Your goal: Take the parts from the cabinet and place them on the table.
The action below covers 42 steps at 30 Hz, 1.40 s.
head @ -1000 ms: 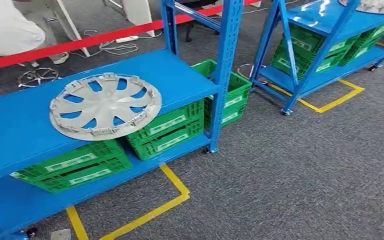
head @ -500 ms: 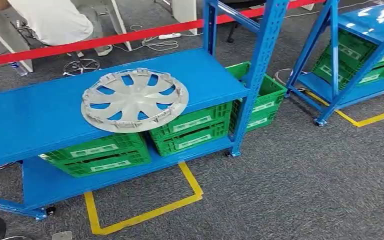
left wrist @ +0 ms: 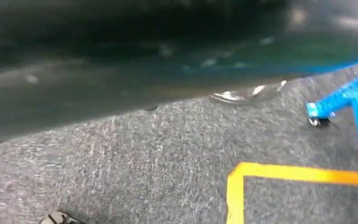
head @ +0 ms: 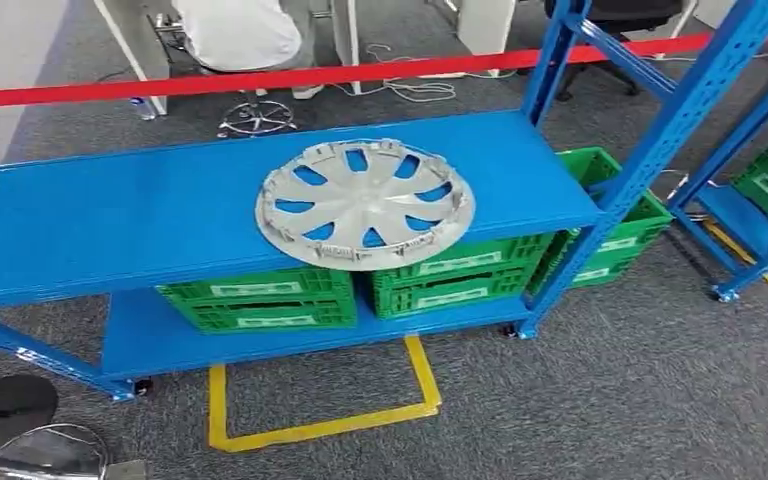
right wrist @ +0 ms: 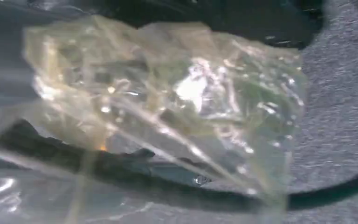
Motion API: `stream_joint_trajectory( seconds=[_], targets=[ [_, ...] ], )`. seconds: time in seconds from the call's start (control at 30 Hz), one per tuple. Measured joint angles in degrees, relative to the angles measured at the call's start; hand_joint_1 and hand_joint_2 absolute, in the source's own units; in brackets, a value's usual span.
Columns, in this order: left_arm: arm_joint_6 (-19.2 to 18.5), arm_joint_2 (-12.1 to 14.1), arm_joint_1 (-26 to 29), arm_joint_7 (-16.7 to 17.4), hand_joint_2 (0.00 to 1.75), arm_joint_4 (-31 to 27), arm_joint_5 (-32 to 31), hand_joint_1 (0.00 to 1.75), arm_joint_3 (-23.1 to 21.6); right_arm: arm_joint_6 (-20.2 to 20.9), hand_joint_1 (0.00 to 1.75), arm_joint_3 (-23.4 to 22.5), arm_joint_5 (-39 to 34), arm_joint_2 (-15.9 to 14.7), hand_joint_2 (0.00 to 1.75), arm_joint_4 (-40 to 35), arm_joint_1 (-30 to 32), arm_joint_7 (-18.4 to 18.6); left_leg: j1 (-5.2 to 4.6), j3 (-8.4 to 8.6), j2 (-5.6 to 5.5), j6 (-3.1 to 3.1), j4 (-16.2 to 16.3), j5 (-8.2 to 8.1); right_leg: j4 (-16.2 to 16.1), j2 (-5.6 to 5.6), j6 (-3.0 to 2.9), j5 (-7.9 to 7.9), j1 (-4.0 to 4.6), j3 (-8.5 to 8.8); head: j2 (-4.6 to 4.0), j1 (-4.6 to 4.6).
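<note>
**Wheel cover on the rack, a bag at the right wrist**

I cannot tell how the left hand stands. Its wrist camera looks down at grey carpet, a corner of yellow floor tape [left wrist: 298, 173] and a caster foot of the blue rack [left wrist: 324, 109]. From that I judge the arm hangs low at the robot's side, with the rack's foot near it and the shelf up and ahead of it.

The rack's upper shelf [head: 110, 215] carries the grey wheel cover [head: 364, 203]. It lies flat and inner side up near the shelf's front edge, so I judge it was set there for a reach from this side. It is forward of both hands and well apart from them. Green crates [head: 260, 300] stand on the lower shelf beneath it, behind the taped floor outline, which juts out in front of the rack.

A crumpled clear plastic bag [right wrist: 168, 107] sits close against the right wrist camera, over carpet. The right hand is probably carrying it, but the fingers are hidden, so I cannot tell whether it grips the bag or what is inside.
</note>
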Motion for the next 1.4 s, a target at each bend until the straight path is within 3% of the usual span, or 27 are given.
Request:
stream_joint_trajectory(
  seconds=[0.03,0.17,0.23,0.27,0.33,0.37,0.4,0.47,0.5,0.53,0.67,0.7,0.73,0.77,0.83,0.87,0.93,0.97,1.0,1.03,1.07,1.17,1.2,1.27,1.33,1.37,1.4],
  targets=[
    [0.00,0.07,-0.25,0.00,0.00,0.00,0.00,0.00,0.02,0.00,0.00,0.02,-0.02,0.00,0.00,0.05,0.07,-0.02,-0.28,-0.16,-0.80,-0.39,0.53,-0.28,-1.24,1.17,-0.25,-0.85,-0.08,0.66,0.00,0.11],
    [0.02,0.11,0.04,0.00,0.00,0.02,0.00,0.00,0.07,0.00,0.00,0.02,-0.02,0.00,0.00,0.04,-0.18,0.00,0.21,-0.85,-3.21,-1.53,0.38,-0.16,-1.50,-1.28,-2.12,-1.22,0.03,1.49,0.00,-0.18],
    [0.11,0.09,-0.03,0.00,0.00,0.04,0.02,0.00,0.09,-0.07,0.00,0.00,0.00,-0.02,0.00,0.02,-0.16,-0.02,-0.07,-2.42,2.38,-2.12,4.03,-2.49,-1.68,-2.76,-2.93,-1.45,0.07,1.88,0.00,-0.88],
    [0.11,0.09,-0.26,0.00,0.00,0.04,0.09,0.00,0.09,-0.02,0.00,0.02,0.00,-0.02,0.00,0.02,-0.05,-0.02,-0.02,-4.63,4.01,-2.40,8.32,-4.64,-1.68,-3.70,-3.15,-1.60,0.22,1.95,0.00,-0.94],
    [0.09,0.02,-0.40,0.00,0.00,0.07,0.07,0.00,0.07,0.04,0.00,0.02,0.02,-0.02,0.00,0.04,0.06,-0.02,0.09,-9.78,5.02,-2.62,17.90,-8.12,-1.67,-5.76,-3.35,-2.00,0.40,2.14,0.00,-0.92],
    [0.09,0.00,-0.29,0.00,0.00,0.07,0.07,0.00,0.09,0.00,0.00,0.02,0.00,-0.02,0.00,0.04,0.06,-0.02,0.10,-10.58,5.07,-2.61,19.13,-7.75,-1.67,-6.53,-3.35,-2.13,0.47,2.32,0.00,-0.94],
    [0.09,0.00,-0.08,0.00,0.00,0.07,0.07,0.00,0.09,-0.02,0.00,0.02,-0.02,-0.02,0.00,0.05,0.03,-0.02,0.09,-10.04,5.13,-2.46,17.72,-5.91,-1.67,-7.27,-3.34,-2.34,0.56,2.57,0.00,-0.94],
    [0.11,0.02,0.04,0.00,0.00,0.07,0.09,0.00,0.13,0.00,0.00,0.02,0.00,-0.02,0.00,0.02,-0.06,-0.02,-0.10,-6.04,6.05,-1.66,9.17,-0.46,-1.68,-8.58,-3.31,-2.75,0.84,3.30,0.00,-0.94],
    [0.11,0.09,-0.03,0.00,0.00,0.07,0.09,0.00,0.13,0.00,0.00,0.02,0.02,0.00,0.00,0.02,-0.08,-0.02,-0.60,-3.37,8.52,-0.78,3.70,1.99,-1.72,-9.27,-3.27,-3.01,0.93,3.64,0.00,-0.94],
    [0.11,0.22,-0.24,0.00,0.00,0.07,0.07,0.00,0.13,0.02,0.00,0.02,0.00,0.07,0.00,0.02,-0.04,-0.02,-1.35,-2.42,11.23,-0.31,1.91,0.90,-1.72,-9.89,-2.95,-3.38,1.30,3.43,0.00,-0.83],
    [0.11,0.15,-0.01,0.00,0.00,0.09,0.07,0.00,0.13,0.02,0.00,0.02,0.02,0.07,0.00,0.00,-0.43,-0.02,-1.39,-2.65,8.56,0.21,0.78,1.10,-2.26,-12.78,-1.88,-3.76,1.48,4.85,0.00,-0.94],
    [0.11,0.07,0.18,0.00,0.00,0.09,0.07,0.00,0.13,0.00,0.00,0.02,0.02,0.07,0.00,-0.04,-0.49,-0.04,-0.69,-1.94,7.89,0.50,0.13,1.64,-1.96,-10.73,-1.40,-4.39,1.25,4.47,0.00,-0.92],
    [0.13,0.13,0.10,0.00,0.00,0.09,0.09,0.00,0.15,0.00,0.00,0.04,0.04,0.07,0.00,-0.04,-0.51,-0.02,-0.58,-1.89,7.40,0.75,0.03,1.69,0.24,-6.63,-1.20,-5.74,1.17,3.67,0.00,-0.53],
    [0.20,0.11,-0.13,0.00,0.00,0.09,0.09,0.00,0.20,0.00,0.00,0.04,0.04,0.07,0.00,-0.04,-0.48,-0.04,-0.47,-2.00,6.49,0.83,0.04,1.69,4.54,-4.91,-1.04,-7.92,1.03,1.54,0.00,-0.35],
    [0.15,-0.02,-0.30,0.00,0.00,0.09,0.07,0.00,0.18,0.00,0.00,0.02,0.04,0.07,0.00,-0.02,-0.26,-0.02,-0.49,-2.03,4.94,0.97,0.05,1.61,13.82,-4.21,-0.78,-11.47,0.96,-3.36,0.00,-0.29],
    [0.15,-0.04,-0.23,0.00,0.00,0.09,0.07,0.00,0.18,0.00,0.00,0.02,0.04,0.07,0.00,-0.04,-0.21,-0.02,-0.48,-1.92,4.04,0.98,0.06,1.59,16.34,-4.21,-0.74,-11.59,0.96,-5.03,0.00,-0.31],
    [0.15,-0.09,-0.17,0.00,0.00,0.09,0.07,0.00,0.18,0.00,0.00,0.04,0.04,0.07,0.00,-0.02,-0.05,0.00,-0.35,-1.55,2.12,0.78,0.14,1.42,12.14,-4.13,-0.66,-7.01,0.82,-4.05,0.00,-0.31],
    [0.15,-0.11,-0.16,0.00,0.00,0.09,0.09,0.00,0.20,0.00,0.00,0.02,0.04,0.07,0.00,-0.02,-0.04,0.00,-0.22,-1.25,1.19,0.49,0.18,1.23,6.63,-3.67,-0.60,-3.65,0.65,-1.79,0.00,-0.31],
    [0.15,-0.11,-0.17,0.00,0.00,0.09,0.07,0.00,0.20,0.00,0.00,0.02,0.04,0.07,0.00,-0.02,-0.05,0.00,-0.12,-0.98,0.43,0.15,0.33,0.99,1.26,-1.99,-0.46,-0.86,0.33,0.53,0.00,-0.31],
    [0.15,-0.07,-0.19,0.00,0.00,0.09,0.09,0.00,0.20,0.00,0.00,0.04,0.02,0.07,0.00,0.00,0.03,0.04,-0.20,-1.26,-0.09,-0.23,0.43,0.78,-0.30,1.51,-0.36,-1.86,-0.05,1.49,0.00,-0.26],
    [0.15,-0.02,-0.37,0.00,0.00,0.09,0.09,0.00,0.20,0.00,0.00,0.04,0.02,0.07,0.00,0.02,0.01,-0.02,-0.30,-1.56,-0.73,-0.50,1.16,0.62,-1.71,1.95,-0.78,-2.08,-0.14,2.08,0.00,-0.35],
    [0.13,-0.04,-0.11,0.00,0.00,0.11,0.07,0.00,0.22,0.00,0.00,0.04,-0.02,0.07,0.00,0.02,-0.12,0.00,0.13,-2.18,-2.92,-1.47,0.77,1.14,-1.29,-0.09,-1.98,-2.05,0.27,2.38,0.00,-0.33],
    [0.15,0.18,-0.08,0.00,0.00,0.11,0.09,0.00,0.26,0.00,0.00,0.04,-0.02,0.07,0.00,0.00,-0.09,0.00,0.19,-2.16,-2.62,-1.65,1.05,0.75,-1.61,-1.04,-2.41,-1.93,-0.12,2.63,0.00,-0.26],
    [0.15,0.07,-0.22,0.00,0.00,0.11,0.09,0.00,0.26,-0.02,0.00,0.02,0.00,0.04,0.00,0.00,-0.08,-0.02,-0.18,-4.63,3.21,-2.32,6.03,-2.17,-1.64,-2.57,-3.09,-2.22,0.11,2.85,0.00,-1.18],
    [0.15,0.02,-0.47,0.00,0.00,0.11,0.07,0.00,0.26,0.04,0.00,0.04,0.02,0.04,0.00,0.02,0.10,-0.02,-0.04,-9.83,4.92,-2.64,16.01,-6.39,-1.64,-4.70,-3.42,-2.56,0.41,2.95,0.00,-1.09],
    [0.13,0.00,-0.43,0.00,0.00,0.11,0.02,0.00,0.24,0.04,0.00,0.04,0.02,0.04,0.00,0.02,0.15,0.00,-0.01,-11.43,5.04,-2.66,19.04,-6.93,-1.63,-5.58,-3.45,-2.67,0.49,3.03,0.00,-1.09],
    [0.13,0.00,-0.28,0.00,0.00,0.11,0.02,0.00,0.26,-0.02,0.00,0.04,-0.02,0.02,0.00,0.02,0.14,0.00,0.00,-11.63,5.09,-2.59,19.10,-5.96,-1.63,-6.34,-3.48,-2.82,0.58,3.22,0.00,-1.07]
  ],
)
